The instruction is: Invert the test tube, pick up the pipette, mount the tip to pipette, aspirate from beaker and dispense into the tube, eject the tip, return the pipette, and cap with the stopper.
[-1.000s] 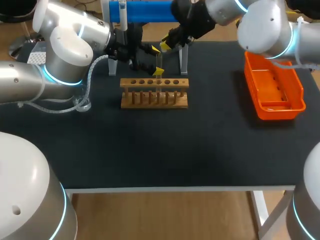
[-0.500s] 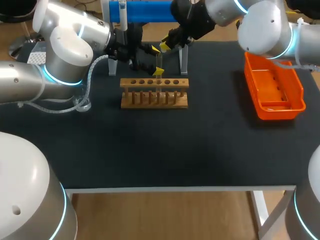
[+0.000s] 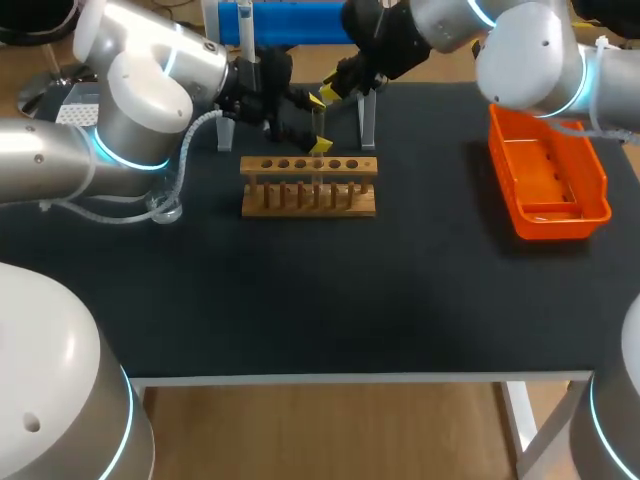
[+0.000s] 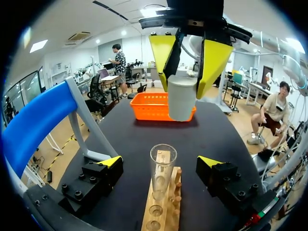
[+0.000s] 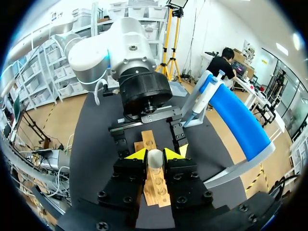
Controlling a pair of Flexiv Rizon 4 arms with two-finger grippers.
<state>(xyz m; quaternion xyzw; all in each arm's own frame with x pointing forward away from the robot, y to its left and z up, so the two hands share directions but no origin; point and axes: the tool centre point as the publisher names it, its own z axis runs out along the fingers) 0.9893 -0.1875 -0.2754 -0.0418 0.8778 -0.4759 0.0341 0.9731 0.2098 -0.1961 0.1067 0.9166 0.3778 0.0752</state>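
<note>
Holds a pale grey stopper (image 4: 182, 98) in the right gripper (image 5: 155, 154), pinching it from two sides with both yellow fingers, parted only by the stopper's own width. Carries it upright above the wooden rack (image 3: 308, 198), near the test tube (image 4: 162, 174) yet clear of its mouth. Cannot tell from these views whether exactly over the tube or a little beyond it.

Spreads the left gripper (image 4: 160, 162) wide, with one finger on each side of the tube and neither touching the glass. Grips nothing there. Reaches in level from the left rear of the black table (image 3: 350, 300), at about the height of the tube's upper half.

As for the test tube: stands upright in one hole of the rack, open mouth upward, uncapped, clear glass. Cannot tell whether any liquid inside.

As for the rack: lies crosswise at the far middle of the table, with a row of round holes along its top, directly under both grippers.

Behind it, at the far edge, a blue stand (image 3: 290, 20) on pale legs. On the right side of the table, an orange tray (image 3: 545, 225), well apart from the rack
</note>
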